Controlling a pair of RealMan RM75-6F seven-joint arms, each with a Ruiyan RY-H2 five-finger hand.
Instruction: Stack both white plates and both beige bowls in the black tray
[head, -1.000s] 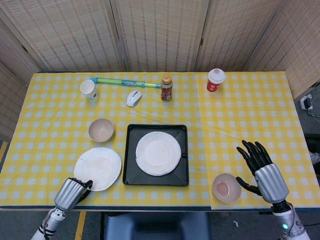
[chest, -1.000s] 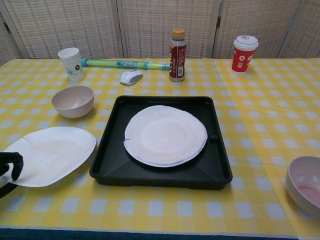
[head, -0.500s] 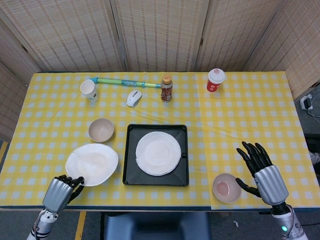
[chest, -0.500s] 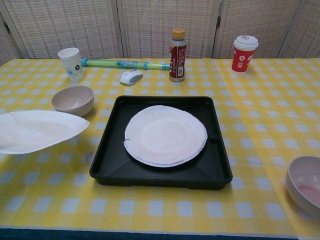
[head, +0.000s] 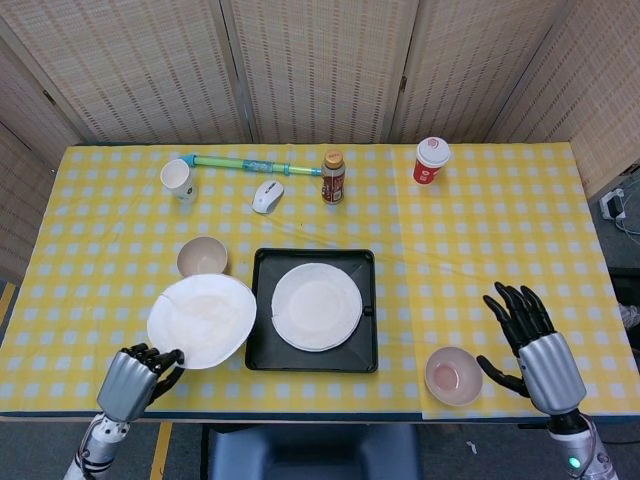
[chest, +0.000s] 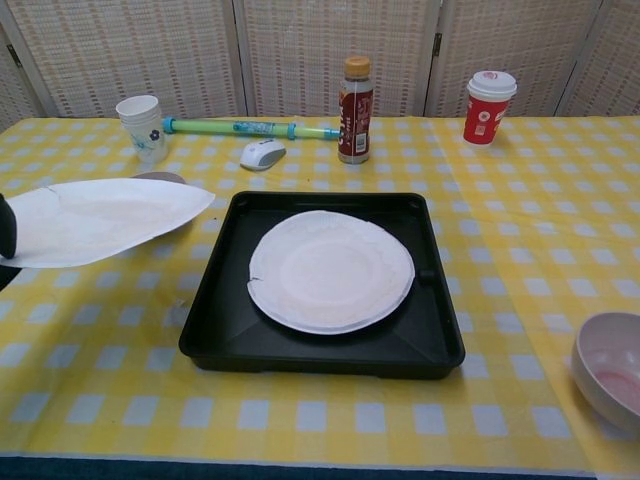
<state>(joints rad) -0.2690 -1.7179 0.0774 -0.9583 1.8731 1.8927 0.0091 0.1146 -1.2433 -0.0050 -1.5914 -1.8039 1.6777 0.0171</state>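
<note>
- Since the earlier frame, left hand (head: 130, 380) has raised its gripped white plate (head: 201, 320) toward the black tray (head: 366, 345).
- Right hand (head: 532, 345) hovers empty, fingers spread, at 3 o'clock of a beige bowl (head: 453, 376).

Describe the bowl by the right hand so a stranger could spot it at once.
Start at the black tray in the middle of the yellow checked table, then go toward the table's near right edge. The bowl sits there, just left of the open right hand. Unlike the other bowl, left of the tray, its inside looks pinkish.
</note>
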